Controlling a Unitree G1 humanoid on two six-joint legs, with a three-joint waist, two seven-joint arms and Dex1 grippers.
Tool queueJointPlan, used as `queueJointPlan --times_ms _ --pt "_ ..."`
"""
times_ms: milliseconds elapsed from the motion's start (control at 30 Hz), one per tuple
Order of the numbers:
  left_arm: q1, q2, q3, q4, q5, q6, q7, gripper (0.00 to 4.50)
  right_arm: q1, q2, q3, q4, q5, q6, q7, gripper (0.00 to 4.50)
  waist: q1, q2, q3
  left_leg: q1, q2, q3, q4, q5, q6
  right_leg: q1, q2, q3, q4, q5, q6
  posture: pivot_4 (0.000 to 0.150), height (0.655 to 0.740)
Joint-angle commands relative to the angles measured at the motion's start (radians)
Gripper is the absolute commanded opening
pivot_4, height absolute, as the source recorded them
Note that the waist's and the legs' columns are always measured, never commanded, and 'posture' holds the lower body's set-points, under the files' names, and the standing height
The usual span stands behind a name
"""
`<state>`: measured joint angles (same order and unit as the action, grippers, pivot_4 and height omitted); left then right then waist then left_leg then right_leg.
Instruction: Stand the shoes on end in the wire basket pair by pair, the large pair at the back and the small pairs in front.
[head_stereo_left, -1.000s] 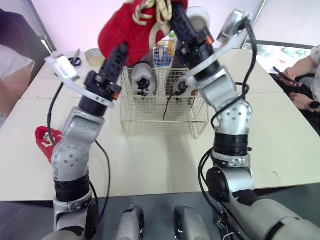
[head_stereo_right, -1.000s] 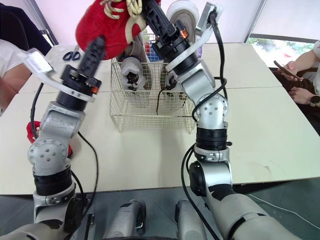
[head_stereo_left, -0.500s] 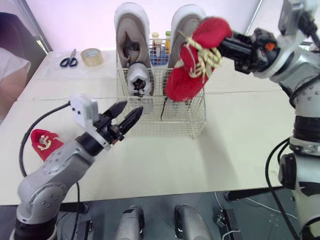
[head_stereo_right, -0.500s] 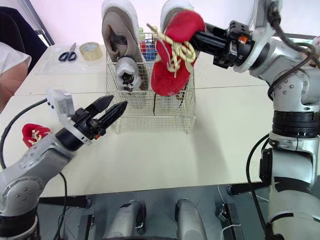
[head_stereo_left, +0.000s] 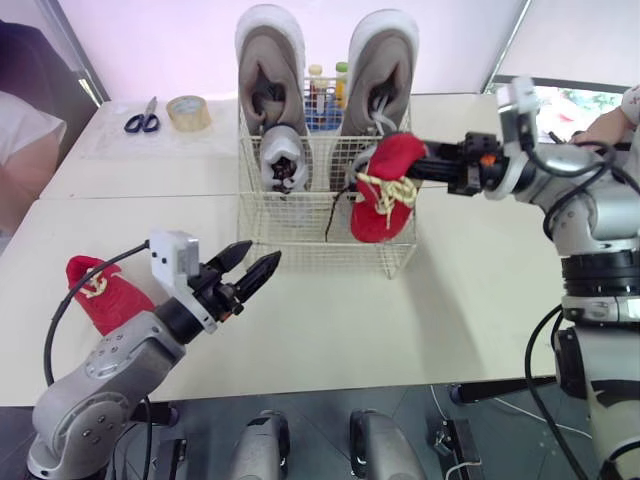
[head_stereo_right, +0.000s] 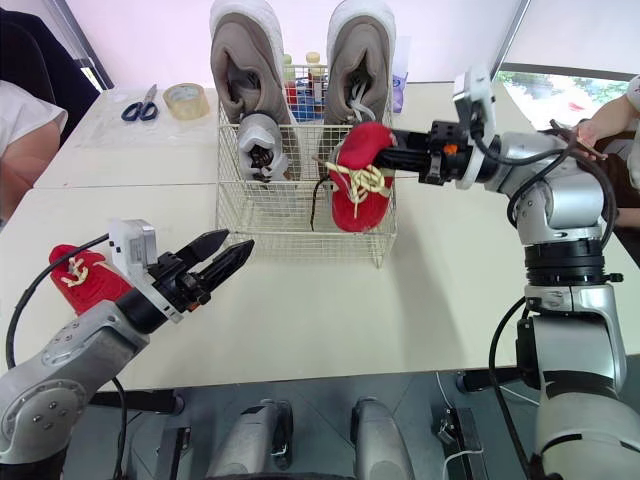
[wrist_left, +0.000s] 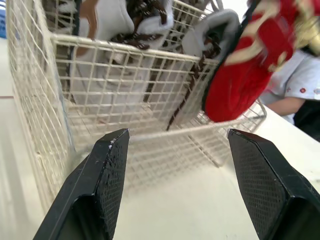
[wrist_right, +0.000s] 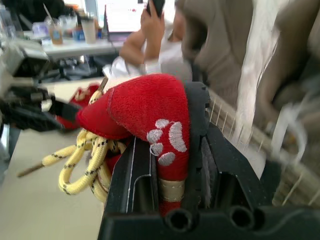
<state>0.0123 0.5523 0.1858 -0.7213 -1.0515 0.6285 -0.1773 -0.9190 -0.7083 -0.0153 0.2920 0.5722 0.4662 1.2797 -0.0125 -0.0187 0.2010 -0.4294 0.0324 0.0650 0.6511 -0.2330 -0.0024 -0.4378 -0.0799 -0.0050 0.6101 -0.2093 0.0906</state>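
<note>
The wire basket (head_stereo_left: 262, 228) stands mid-table with the two large grey shoes (head_stereo_left: 270, 60) upright at its back. A small white shoe (head_stereo_left: 283, 160) stands in front of them on the left. My right gripper (head_stereo_left: 415, 165) is shut on a small red shoe (head_stereo_left: 385, 190) with yellow laces, which hangs toe down at the basket's front right corner. I cannot tell whether it is inside the wires. The second red shoe (head_stereo_left: 100, 290) lies on the table at the left. My left gripper (head_stereo_left: 258, 268) is open, low in front of the basket, holding nothing.
Scissors (head_stereo_left: 142, 117) and a tape roll (head_stereo_left: 188, 112) lie at the back left. Bottles (head_stereo_left: 325, 85) stand behind the basket. One person (head_stereo_left: 20, 150) sits at the left edge and another (head_stereo_left: 610, 120) at the right edge.
The red shoe, held high by both grippers a second ago, has come down to the basket's front right in the right gripper. The left gripper let go and dropped lower.
</note>
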Motion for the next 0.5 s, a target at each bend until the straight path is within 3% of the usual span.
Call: queueJointPlan --times_ms 33,100,367,500 --pt "0.004 0.009 0.033 -0.028 -0.021 -0.005 -0.015 3.18 0.011 0.023 -0.031 -0.007 0.017 0.006 0.01 0.66 -0.001 0.0 0.0 0.0 0.0 0.0 0.0 0.0 0.0 0.0 0.0 0.0 0.0 0.0 0.0 0.15 0.74" --pt "0.004 0.01 0.032 -0.026 -0.022 -0.003 -0.015 3.18 0.027 0.041 -0.036 -0.005 0.015 0.001 0.008 0.66 -0.001 0.0 0.0 0.0 0.0 0.0 0.0 0.0 0.0 0.0 0.0 0.0 0.0 0.0 0.0 0.15 0.74" --pt "0.021 0.043 0.08 -0.016 -0.045 0.006 -0.024 3.27 0.031 0.037 -0.059 0.003 -0.004 -0.004 -0.007 4.45 -0.001 0.0 0.0 0.0 0.0 0.0 0.0 0.0 0.0 0.0 0.0 0.0 0.0 0.0 0.0 0.15 0.74" --pt "0.018 0.07 0.132 -0.007 -0.083 0.015 -0.016 3.27 0.013 0.004 -0.094 -0.03 0.025 0.039 -0.008 4.45 -0.001 0.0 0.0 0.0 0.0 0.0 0.001 0.0 0.0 0.0 0.0 0.0 0.001 0.0 0.0 0.15 0.74"
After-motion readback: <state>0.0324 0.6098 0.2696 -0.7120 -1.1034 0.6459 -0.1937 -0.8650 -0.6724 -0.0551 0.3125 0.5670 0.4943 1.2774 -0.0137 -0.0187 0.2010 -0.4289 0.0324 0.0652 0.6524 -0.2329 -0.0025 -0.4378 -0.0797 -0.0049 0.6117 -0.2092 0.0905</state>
